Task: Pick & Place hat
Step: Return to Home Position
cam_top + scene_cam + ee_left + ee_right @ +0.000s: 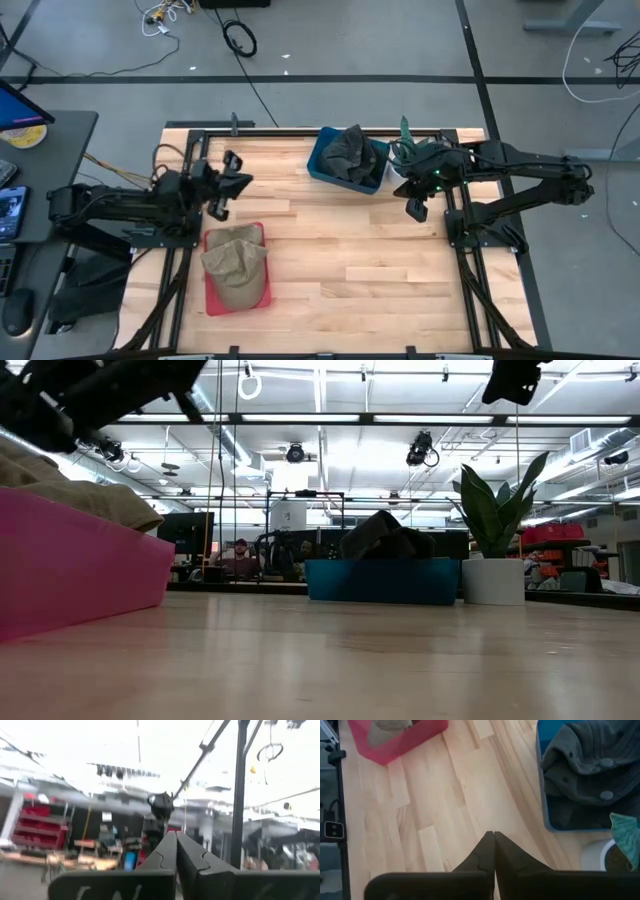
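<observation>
Counter (350, 260) held two bins well apart, with both arms raised over it: the left near the red bin (213, 298), the right just beside the blue bin (318, 160). Black caps (352, 152) were piled in the blue bin, heaped above its rim. Tan caps (236, 264) sat heaped in the red bin. Plant (492, 510) stood just beside the blue bin, close to the right arm. Left gripper (175, 834) was fully closed and empty, pointed out at the room. Right gripper (493, 834) was also closed tight, holding nothing, pointed down at bare counter. Judged that only the retreat home was left. Main risk: the right arm pulling back low would clip the plant's leaves or pot and tip it, or snag the top black cap and drag it out. Lesser risk: the left arm dropping would brush the tan heap and knock a cap off the red bin.
</observation>
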Available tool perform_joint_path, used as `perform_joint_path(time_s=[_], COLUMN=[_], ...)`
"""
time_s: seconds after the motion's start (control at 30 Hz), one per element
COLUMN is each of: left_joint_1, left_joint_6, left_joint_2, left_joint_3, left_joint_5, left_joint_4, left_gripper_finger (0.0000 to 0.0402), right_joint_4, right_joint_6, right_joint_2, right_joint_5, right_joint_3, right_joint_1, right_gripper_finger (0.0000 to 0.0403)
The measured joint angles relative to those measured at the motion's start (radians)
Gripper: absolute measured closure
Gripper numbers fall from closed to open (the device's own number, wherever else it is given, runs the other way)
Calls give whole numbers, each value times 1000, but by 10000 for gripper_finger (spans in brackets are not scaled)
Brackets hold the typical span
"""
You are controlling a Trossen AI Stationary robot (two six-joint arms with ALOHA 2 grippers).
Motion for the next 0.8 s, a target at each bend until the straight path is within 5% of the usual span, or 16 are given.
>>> perform_joint_path(time_s=[0.5,0.8], left_joint_1=[-91,-181], left_joint_6=[2,83], left_joint_2=[-297,-432], left_joint_3=[-185,-195], left_joint_5=[-77,-122], left_joint_4=[57,-113], left_gripper_finger=[401,401], right_joint_4=[43,62], right_joint_6=[61,67], right_joint_2=[1,2], right_joint_5=[-10,-9], right_joint_3=[0,0], right_joint_1=[0,0], right_gripper_finger=[399,395])
